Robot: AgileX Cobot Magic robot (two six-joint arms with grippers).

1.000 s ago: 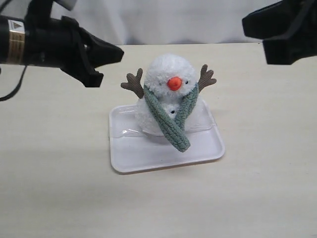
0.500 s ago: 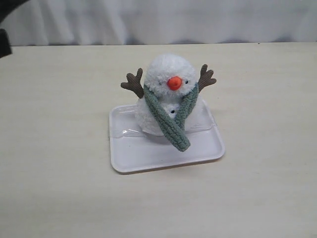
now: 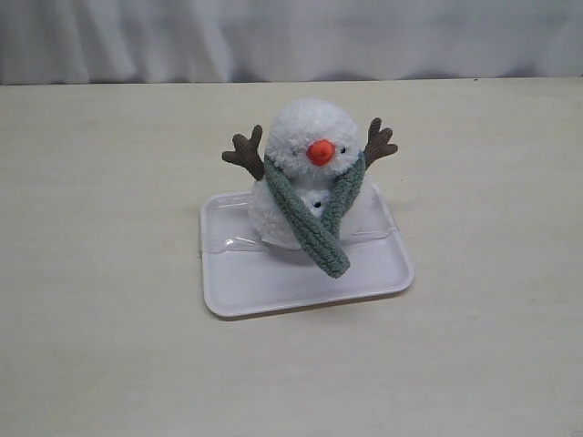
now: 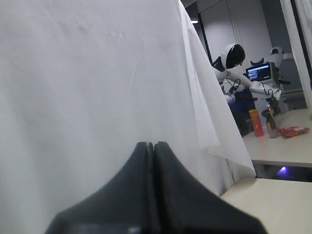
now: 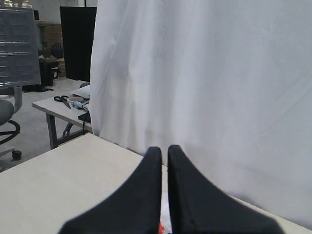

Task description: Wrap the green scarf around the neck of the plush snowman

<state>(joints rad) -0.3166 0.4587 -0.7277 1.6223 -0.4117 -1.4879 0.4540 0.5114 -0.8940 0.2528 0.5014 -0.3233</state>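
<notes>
The plush snowman (image 3: 310, 137) stands upright at the back of a white tray (image 3: 273, 291) in the exterior view. The green scarf (image 3: 305, 223) runs round the snowman's neck (image 3: 271, 175), and its two ends meet in front of the body, and the longer one hangs onto the tray. Neither arm shows in the exterior view. My left gripper (image 4: 151, 144) is shut with nothing in it and faces the white curtain. My right gripper (image 5: 165, 148) is slightly open and empty too; a sliver of white and orange plush (image 5: 164, 222) shows low between its fingers.
A white curtain (image 3: 291, 36) hangs behind the beige table (image 3: 109, 273). The left wrist view looks past the curtain's edge to other tables (image 4: 282, 146) with a red can and a white robot. The right wrist view shows a desk (image 5: 63, 105) and a chair.
Both arms, high at the upper left and upper right a second ago, have drawn out of the exterior view. The snowman, scarf and tray have not moved.
</notes>
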